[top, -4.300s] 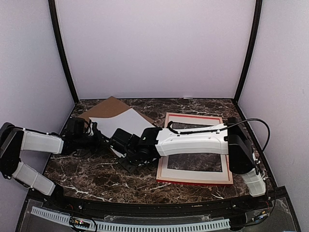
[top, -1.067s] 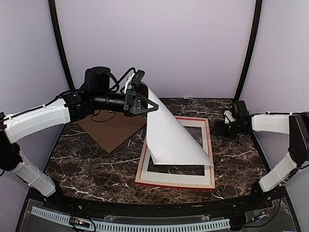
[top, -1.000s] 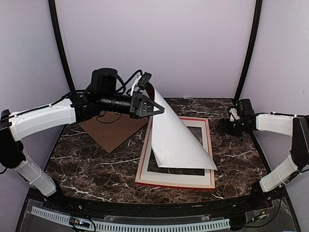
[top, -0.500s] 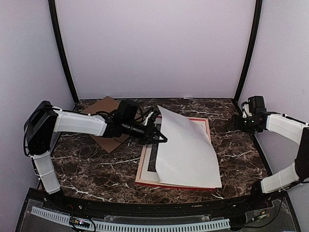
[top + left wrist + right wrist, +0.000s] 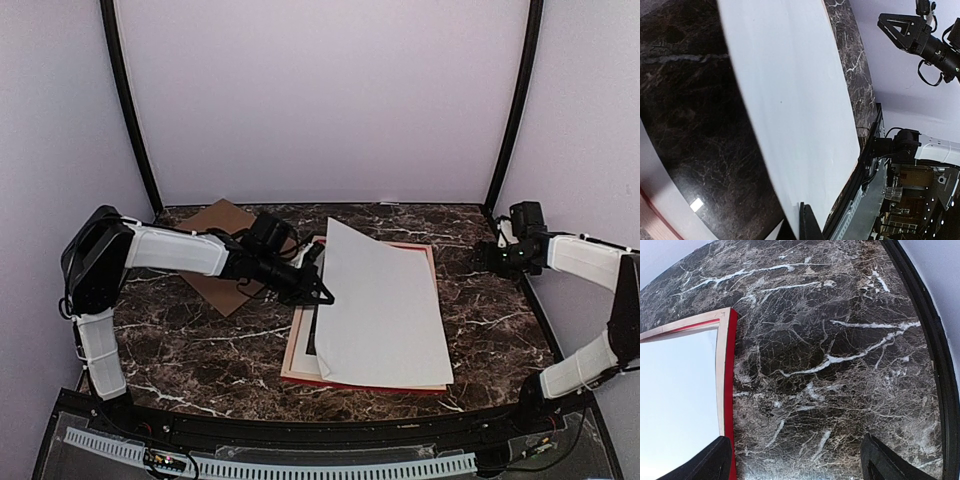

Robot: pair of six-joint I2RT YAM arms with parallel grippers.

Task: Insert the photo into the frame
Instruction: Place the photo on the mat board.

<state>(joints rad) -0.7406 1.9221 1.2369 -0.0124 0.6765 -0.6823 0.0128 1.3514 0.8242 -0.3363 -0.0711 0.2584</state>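
The photo (image 5: 385,305) is seen only from its plain white back (the printed side is turned down and cannot be made out), as a large, thin, smooth sheet with a small crease at its near left corner. It is spread over the frame (image 5: 729,390) in the middle of the dark marbled counter (image 5: 200,350), covering most of it. Its right part lies down on the frame, while its left edge is raised in a gentle bow, with a shadow beneath. That raised edge is pinched by the left hand (image 5: 322,294), whose fingers are pressed together on the sheet; in the left wrist view the white sheet runs right down to a black fingertip. Of the frame, a bright red strip with a pale inner border is shown along the right side and the near edge. A white mat (image 5: 298,352) is visible at the frame's left, under the lifted edge. A brown board (image 5: 218,222) lies flat on the counter behind the left arm, apart from the frame. The right hand (image 5: 490,258) is held near the counter's right edge, well clear of the frame, its fingers (image 5: 715,462) spread wide with nothing between them.
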